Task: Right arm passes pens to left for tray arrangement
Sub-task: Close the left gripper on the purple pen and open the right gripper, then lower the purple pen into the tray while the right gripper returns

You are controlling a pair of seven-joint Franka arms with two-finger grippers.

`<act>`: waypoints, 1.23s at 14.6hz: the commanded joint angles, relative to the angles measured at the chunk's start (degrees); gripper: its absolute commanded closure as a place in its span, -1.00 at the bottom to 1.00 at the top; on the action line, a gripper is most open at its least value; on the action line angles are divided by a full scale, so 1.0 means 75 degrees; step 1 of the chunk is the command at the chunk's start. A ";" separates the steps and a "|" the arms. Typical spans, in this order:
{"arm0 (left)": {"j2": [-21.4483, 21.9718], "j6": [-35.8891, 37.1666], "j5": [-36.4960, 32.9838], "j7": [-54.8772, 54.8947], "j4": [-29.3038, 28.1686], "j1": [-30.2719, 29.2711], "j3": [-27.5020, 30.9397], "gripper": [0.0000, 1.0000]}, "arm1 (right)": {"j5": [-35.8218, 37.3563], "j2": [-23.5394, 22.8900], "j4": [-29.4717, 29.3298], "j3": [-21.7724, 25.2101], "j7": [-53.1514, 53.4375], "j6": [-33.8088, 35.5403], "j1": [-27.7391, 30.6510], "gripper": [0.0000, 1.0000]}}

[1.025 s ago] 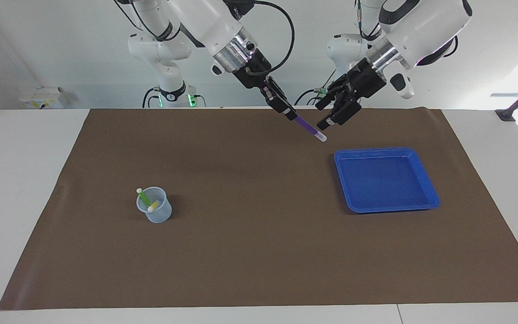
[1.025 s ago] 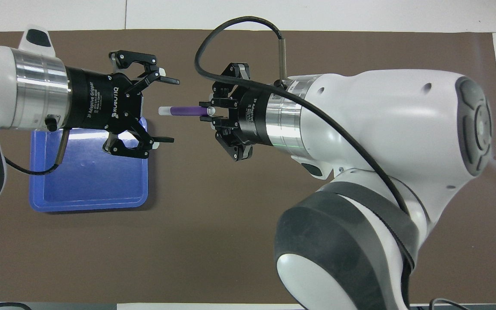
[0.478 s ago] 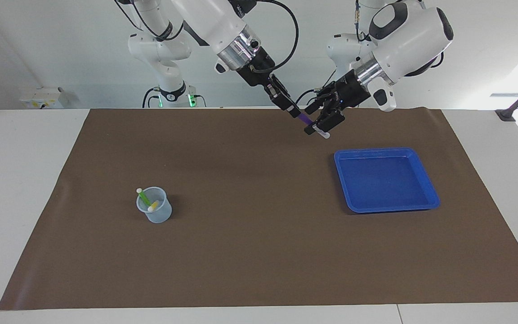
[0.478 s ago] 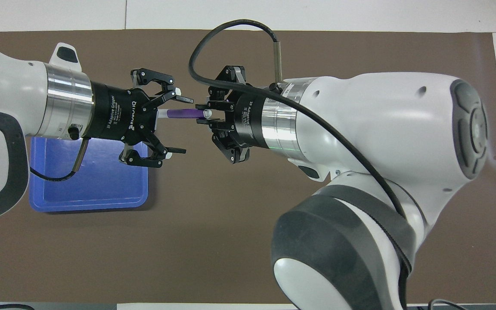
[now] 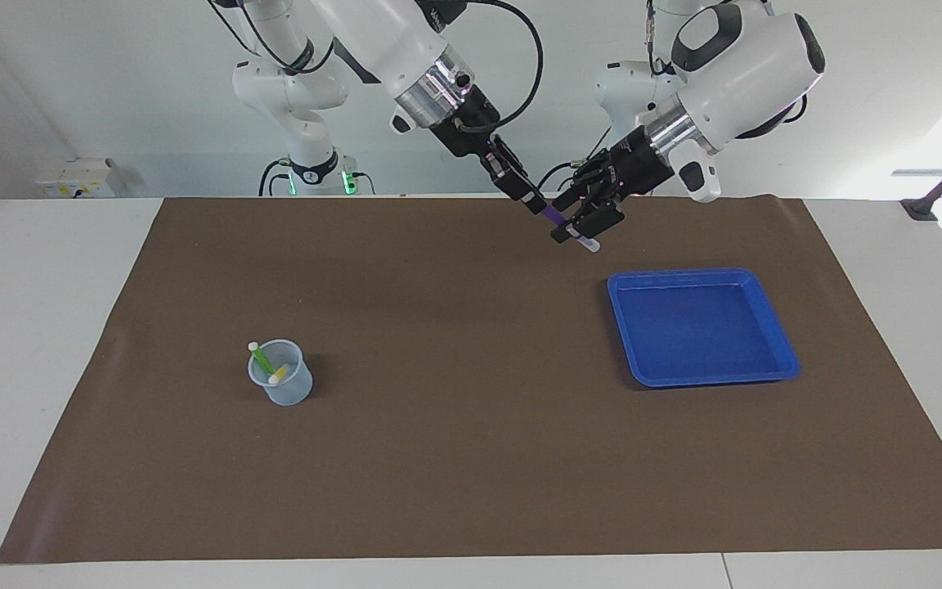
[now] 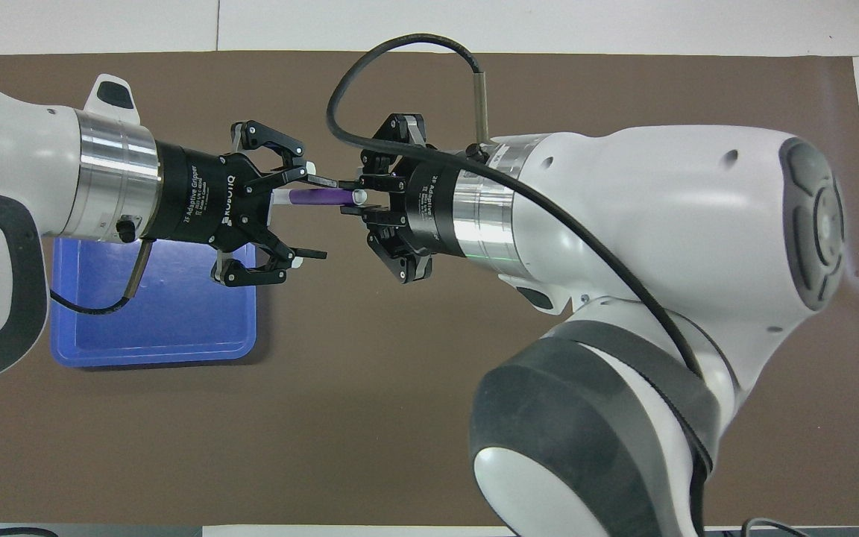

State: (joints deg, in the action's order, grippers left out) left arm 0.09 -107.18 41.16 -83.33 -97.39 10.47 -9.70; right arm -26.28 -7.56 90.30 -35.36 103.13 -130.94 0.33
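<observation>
Since the pens must end up in the shallow bright blue plastic tray [image 5: 778,327] at the left arm's end of the brown mat [image 5: 471,458], the handover happens in the air high above the mat. The right gripper [image 6: 351,195] is pinched on one end of the slim purple marker pen [image 6: 318,196], holding it out slanting downward; the left gripper [image 6: 314,218] has its jaws around the pale free end, still spread, not yet clamped. Green and yellow pens [image 5: 268,366] wait in the small clear bluish cup [image 5: 287,388] toward the right arm's end.
</observation>
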 commanded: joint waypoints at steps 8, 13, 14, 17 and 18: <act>0.0269 0.0135 0.0079 -0.0046 -0.0163 -0.0014 0.0121 1.00 | 0.0211 -0.0094 -0.0110 -0.0090 0.0007 -0.0061 0.0050 1.00; 0.0258 0.0029 0.0020 0.0094 -0.0128 -0.0014 0.0121 1.00 | 0.0269 -0.0094 -0.0110 -0.0090 -0.0016 -0.0049 0.0061 1.00; 0.0258 0.0006 0.0031 0.0071 -0.0116 -0.0014 0.0133 1.00 | 0.0292 -0.0094 -0.0110 -0.0090 -0.0062 -0.0014 0.0061 1.00; 0.0269 -0.0006 0.0055 0.0036 -0.0116 -0.0025 0.0133 1.00 | 0.0432 -0.0117 -0.0122 -0.0078 -0.0191 0.0010 0.0085 -0.36; 0.0269 0.0006 0.0055 0.0024 -0.0116 -0.0025 0.0133 1.00 | 0.0665 -0.0117 -0.0122 -0.0078 -0.0308 0.0021 0.0096 -0.99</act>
State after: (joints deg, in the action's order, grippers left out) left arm 0.40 -108.00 41.25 -83.60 -97.10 10.16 -9.04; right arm -24.10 -7.58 90.19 -35.55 102.72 -130.37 0.08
